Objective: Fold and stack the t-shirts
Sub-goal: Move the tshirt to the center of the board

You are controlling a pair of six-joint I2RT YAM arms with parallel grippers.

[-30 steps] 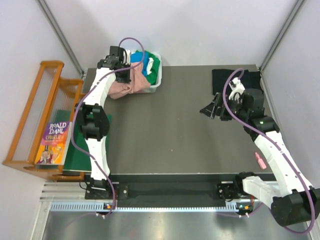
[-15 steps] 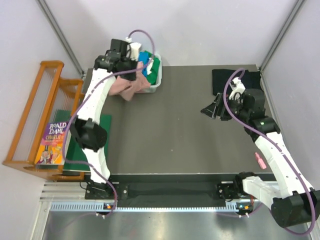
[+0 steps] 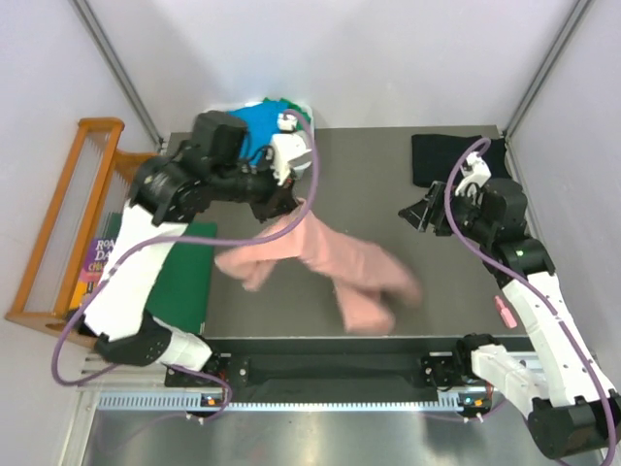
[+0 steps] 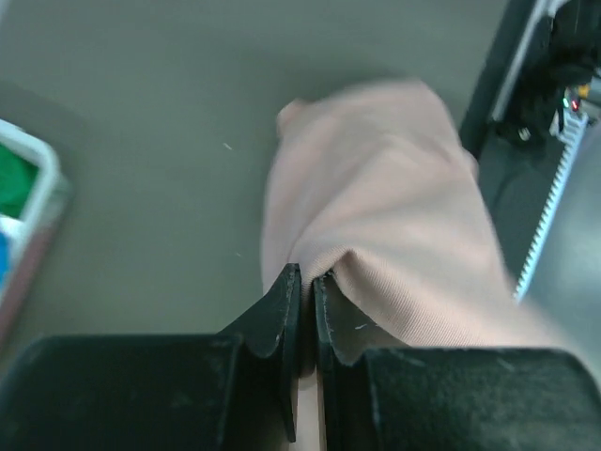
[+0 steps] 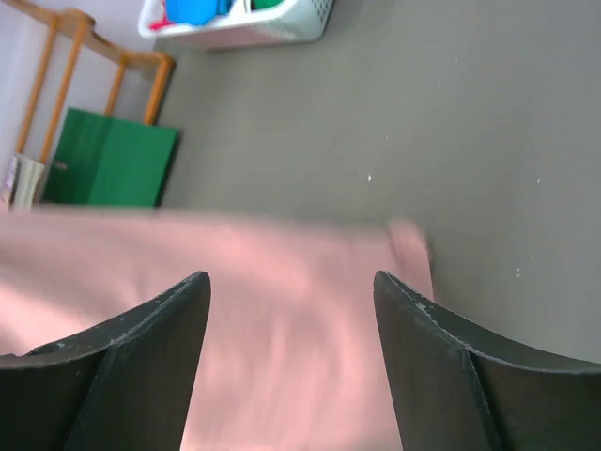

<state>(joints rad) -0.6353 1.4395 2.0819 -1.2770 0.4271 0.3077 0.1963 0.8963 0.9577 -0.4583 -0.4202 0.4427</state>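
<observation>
Up close, left wrist view shows left hand (image 4: 305, 278) pinching pink shirt (image 4: 394, 216); right hand (image 5: 291, 287) wide.

Top external: high above and behind the near edge of the table (image 3: 369, 184), looking steeply down, far enough back to take in the whole table top.

Left wrist: close over the table's middle, looking down at a slant, the table's near edge at frame right, left gripper (image 4: 307, 279) at the bottom.

Right wrist: low over the table's right side, facing across to its far left corner, right gripper (image 5: 291, 279) in the foreground.

Shared by all three: the pink t-shirt (image 3: 330, 257) and bare table beside it.
</observation>
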